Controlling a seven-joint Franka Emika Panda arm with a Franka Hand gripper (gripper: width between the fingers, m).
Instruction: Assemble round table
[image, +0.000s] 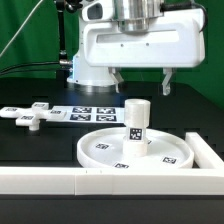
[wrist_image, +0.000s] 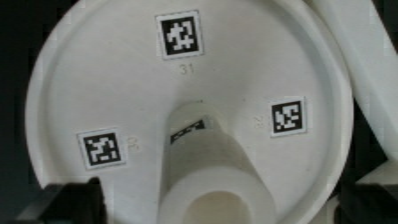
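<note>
Round table parts sit on the black desk (image: 30, 140). In the exterior view, the rimmed round disc (image: 110, 152) lies flat toward the front, just behind the long white rail (image: 60, 182) that runs along the desk's near edge. The short cylindrical post (image: 137, 118) stands upright on the disc, close to its middle, with a square tag on its side. The flat cross-shaped piece (image: 30, 116) lies well apart from both, toward the exterior view's left. The marker board (image: 88, 112) lies between the cross-shaped piece and the disc, a little farther back. The tool (image: 143, 80) hangs above the post with its two fingers spread wide. Nothing is between them, and their tips are clear of the post's top.

In the wrist view, the disc (wrist_image: 231, 70) fills most of the picture, and three square tags show on its face. The post (wrist_image: 214, 190) is seen from above, rising toward the camera with its hollow top end showing. A dark blurred shape (wrist_image: 68, 205) shows at the picture's edge on each side of the post. Whether these are the fingertips cannot be told.
</note>
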